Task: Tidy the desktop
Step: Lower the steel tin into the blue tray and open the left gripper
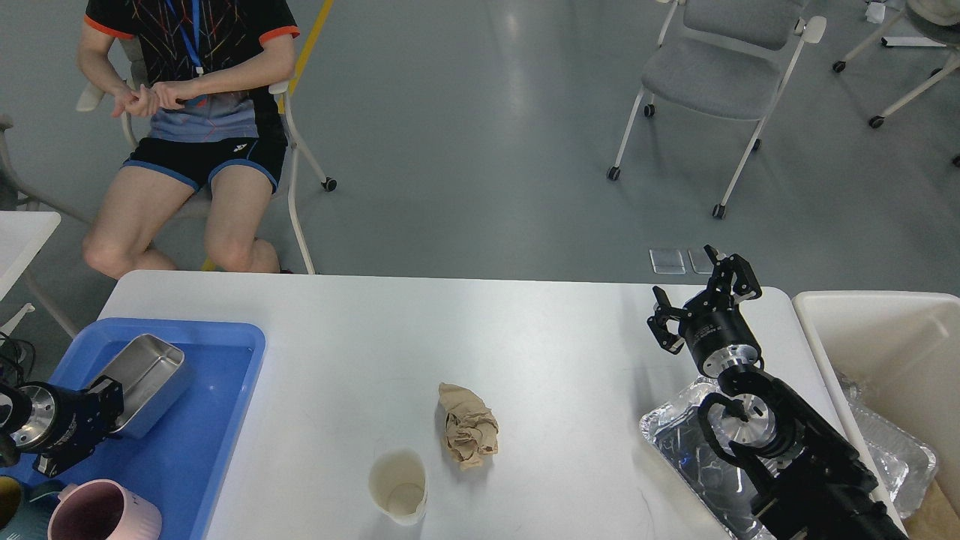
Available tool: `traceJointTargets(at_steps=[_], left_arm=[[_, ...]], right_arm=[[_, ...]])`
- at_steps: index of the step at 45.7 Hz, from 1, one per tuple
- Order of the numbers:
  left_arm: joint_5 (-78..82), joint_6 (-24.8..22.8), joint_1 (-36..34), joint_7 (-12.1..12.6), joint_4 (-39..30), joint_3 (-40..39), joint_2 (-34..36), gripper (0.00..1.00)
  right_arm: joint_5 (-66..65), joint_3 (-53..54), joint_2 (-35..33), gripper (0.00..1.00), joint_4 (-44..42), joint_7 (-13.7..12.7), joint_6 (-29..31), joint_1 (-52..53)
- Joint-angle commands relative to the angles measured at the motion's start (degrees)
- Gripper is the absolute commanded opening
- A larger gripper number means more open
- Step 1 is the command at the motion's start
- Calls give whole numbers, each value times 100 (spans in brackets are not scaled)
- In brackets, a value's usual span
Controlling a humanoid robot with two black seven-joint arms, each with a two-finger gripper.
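Your right claw (703, 304) hangs spread and empty over the bench (525, 337); the crumpled brown paper (467, 426), below-left of it, looks light and soft, so pinch its bulging middle

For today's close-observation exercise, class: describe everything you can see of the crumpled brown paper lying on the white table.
The crumpled brown paper is a light tan wad, squeezed into an uneven, elongated lump with deep folds and creases. It looks like a used paper napkin or bag, matte and soft. It lies loose on the desktop, near the front middle, casting a small shadow. Just to its front left stands a white paper cup, close by but apparently not touching. No gripper touches it.
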Motion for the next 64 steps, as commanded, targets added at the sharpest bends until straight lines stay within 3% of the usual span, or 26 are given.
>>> traceJointTargets(at_steps=[1,38,54,64], left_arm=[[0,-2,0,0,0,0,6,97],[-8,-37,-26,0,-9,-18,41,97],[-131,-529,-140,17,-96,-149,454,97],[-429,-688,-667,17,-96,-571,551,97]], right_arm=[[0,0,1,100,1,0,0,0],[0,0,1,100,1,0,0,0],[0,0,10,100,1,0,0,9],[0,-9,63,100,1,0,-8,18]])
